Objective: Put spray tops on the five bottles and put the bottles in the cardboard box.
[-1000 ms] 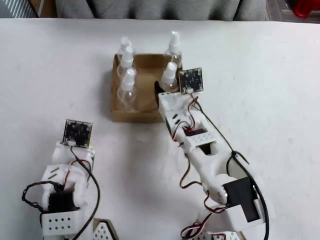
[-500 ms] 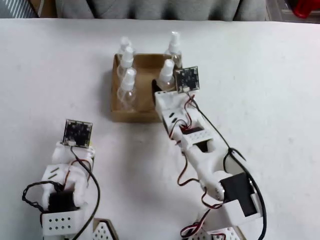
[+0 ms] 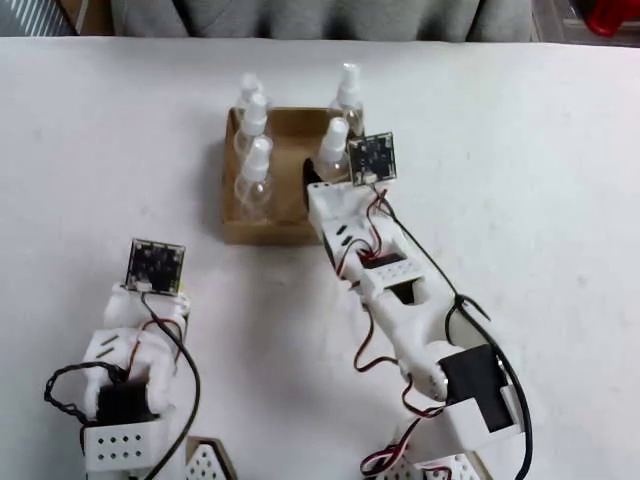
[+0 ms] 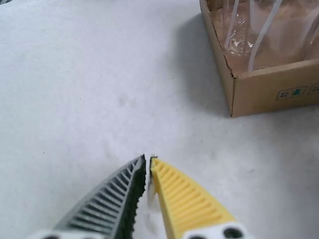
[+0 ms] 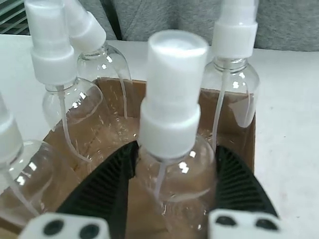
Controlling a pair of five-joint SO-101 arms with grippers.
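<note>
Grey and yellow jaws tip to tip over white table (image 4: pixel 75 74), cardboard box (image 4: pixel 269 92) (clear bottles (image 4: pixel 238 44) inside) beyond

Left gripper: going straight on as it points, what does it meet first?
Probably nothing: the grey-and-yellow left gripper points over bare white table; the brown cardboard box sits off that line, toward the right arm.

A: Surface?
B: White matte table (image 3: pixel 520 150), evenly lit, soft shadows.
A: Behind it?
B: Grey fabric (image 3: pixel 300 18) along the far edge. Slatted panel (image 3: pixel 28 15) in one far corner, red object (image 3: pixel 612 15) in the other.
</note>
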